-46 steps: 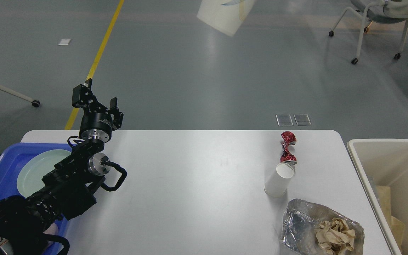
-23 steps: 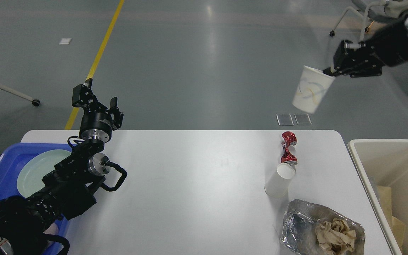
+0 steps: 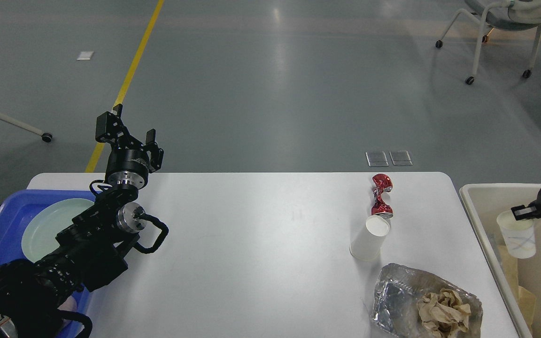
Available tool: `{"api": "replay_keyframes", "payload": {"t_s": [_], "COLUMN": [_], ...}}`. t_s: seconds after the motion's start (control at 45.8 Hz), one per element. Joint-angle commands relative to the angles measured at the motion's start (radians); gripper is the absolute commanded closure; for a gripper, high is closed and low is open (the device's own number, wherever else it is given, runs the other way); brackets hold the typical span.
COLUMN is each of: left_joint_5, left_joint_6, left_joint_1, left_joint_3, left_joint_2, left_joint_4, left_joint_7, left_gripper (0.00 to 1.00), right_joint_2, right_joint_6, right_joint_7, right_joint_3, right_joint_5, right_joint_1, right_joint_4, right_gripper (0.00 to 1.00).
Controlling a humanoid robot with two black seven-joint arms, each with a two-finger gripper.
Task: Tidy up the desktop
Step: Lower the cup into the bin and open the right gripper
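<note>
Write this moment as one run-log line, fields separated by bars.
right gripper: holds paper cup over bin | left gripper: open, empty | desktop: crushed can, white cup, foil

The right gripper point(image 3: 520, 211) pinches a paper cup point(image 3: 517, 236) by its rim, upright inside the cream bin point(image 3: 482, 225).

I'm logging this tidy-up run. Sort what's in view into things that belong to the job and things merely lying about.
Part of the job:
- desktop
- crushed red can
- plain white cup
- foil tray with crumpled paper
- patterned paper cup, held over the cream bin by the right gripper
- blue tray with plate

Just lying about:
- wheeled chair
- floor plates
</note>
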Motion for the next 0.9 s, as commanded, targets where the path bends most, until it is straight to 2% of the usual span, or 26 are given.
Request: {"api": "replay_keyframes", "payload": {"t_s": [0.0, 0.153, 0.219, 0.415, 0.503, 0.743, 0.874], "left_joint_5": [0.001, 0.000, 0.000, 0.000, 0.001, 0.000, 0.001], "left_joint_6": [0.000, 0.000, 0.000, 0.000, 0.000, 0.000, 0.000], "left_joint_1": [0.000, 0.000, 0.000, 0.000, 0.000, 0.000, 0.000], "left_joint_3": [0.000, 0.000, 0.000, 0.000, 0.000, 0.000, 0.000], "left_joint_2": [0.000, 0.000, 0.000, 0.000, 0.000, 0.000, 0.000], "left_joint_4": [0.001, -0.001, -0.001, -0.001, 0.001, 0.001, -0.001], "left_joint_7": [0.000, 0.000, 0.000, 0.000, 0.000, 0.000, 0.000], "left_gripper": [0.00, 0.00, 0.00, 0.00, 0.00, 0.00, 0.00], "right_joint_2": [-0.002, -0.003, -0.003, 0.007, 0.030, 0.150, 0.224], "right_joint_6": [-0.012, -0.012, -0.012, 0.020, 0.109, 0.507, 0.507], "right_joint_7": [-0.002, -0.002, -0.002, 0.008, 0.012, 0.012, 0.012], "right_joint_3": [0.000, 0.000, 0.001, 0.009, 0.015, 0.055, 0.056], "right_joint_5": [0.001, 0.001, 0.002, 0.062, 0.108, 0.333, 0.428], "right_joint_1": [-0.018, -0.005, 0.005, 0.087, 0.159, 0.423, 0.558], "right_joint_4": [0.001, 0.001, 0.001, 0.018, 0.030, 0.039, 0.034], "right_gripper": [0.23, 0.10, 0.01, 0.00, 0.00, 0.00, 0.00]}}
